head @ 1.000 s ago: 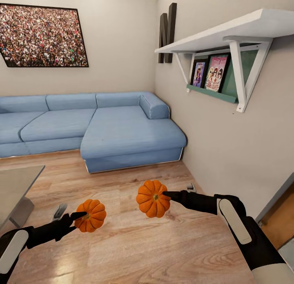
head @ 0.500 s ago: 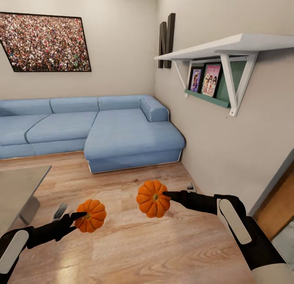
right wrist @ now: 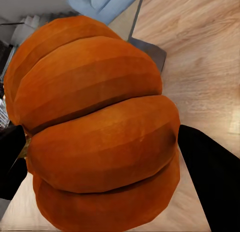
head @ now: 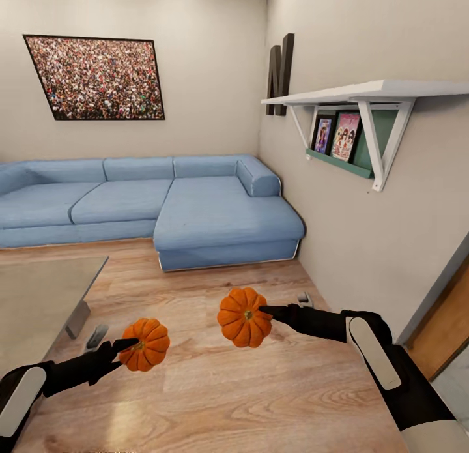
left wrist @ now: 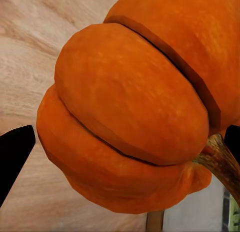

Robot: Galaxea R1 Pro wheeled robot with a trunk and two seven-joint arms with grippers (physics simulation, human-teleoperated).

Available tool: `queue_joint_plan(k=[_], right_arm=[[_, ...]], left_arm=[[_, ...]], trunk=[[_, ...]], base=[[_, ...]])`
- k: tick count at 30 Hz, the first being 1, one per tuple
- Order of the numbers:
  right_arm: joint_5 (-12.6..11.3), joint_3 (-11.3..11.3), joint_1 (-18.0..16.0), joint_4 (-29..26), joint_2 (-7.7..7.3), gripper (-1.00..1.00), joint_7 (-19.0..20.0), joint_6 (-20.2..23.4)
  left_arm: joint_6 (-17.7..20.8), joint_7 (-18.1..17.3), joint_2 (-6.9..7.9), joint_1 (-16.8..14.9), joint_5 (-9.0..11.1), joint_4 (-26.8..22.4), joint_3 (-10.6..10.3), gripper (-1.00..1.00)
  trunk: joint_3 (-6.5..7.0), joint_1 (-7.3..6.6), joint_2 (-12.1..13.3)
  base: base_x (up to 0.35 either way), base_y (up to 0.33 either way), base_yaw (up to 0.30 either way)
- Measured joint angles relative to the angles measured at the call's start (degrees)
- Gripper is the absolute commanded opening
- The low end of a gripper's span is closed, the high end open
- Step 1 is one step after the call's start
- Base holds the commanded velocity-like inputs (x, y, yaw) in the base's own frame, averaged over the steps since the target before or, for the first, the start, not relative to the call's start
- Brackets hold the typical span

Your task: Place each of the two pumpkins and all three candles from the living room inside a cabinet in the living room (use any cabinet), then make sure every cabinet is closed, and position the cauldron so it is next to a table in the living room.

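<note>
Both tools are gripping pumpkins, left tool point(head: 130, 346) on one pumpkin point(head: 146, 344), right tool point(head: 266, 311) on the other point(head: 243, 317); cabinet probably lying somewhere behind both, surface point(head: 39, 296) sitting nearer the left tool.

The room is lit evenly and brightly, with no single source to be made out. Soft sheen is seen on the wooden floor point(head: 215, 388) beneath both grippers. Faint shading is cast under the sofa point(head: 163, 205). Shapes near the edges are stretched by wide-angle distortion. In both wrist views the close pumpkin surfaces are rendered coarse and slightly blurred.
</note>
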Motion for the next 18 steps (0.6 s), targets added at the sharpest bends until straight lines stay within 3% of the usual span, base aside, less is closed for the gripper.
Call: queue_joint_plan(k=[6,18], right_arm=[[-0.1,0.0,0.0,0.0,0.00,-1.00,-0.1,0.0],[0.0,-0.1,0.0,0.0,0.00,-1.00,-0.1,-0.1]], left_arm=[[0.0,0.1,-0.08,0.0,0.2,0.0,-0.1,-1.00],[0.0,0.1,-0.09,0.0,-0.3,-0.1,-0.1,-1.00]], trunk=[[1.51,-1.31,2.4],[4.53,-3.92,7.2]], base=[[-0.052,0.000,0.196],[-0.316,0.000,0.196]])
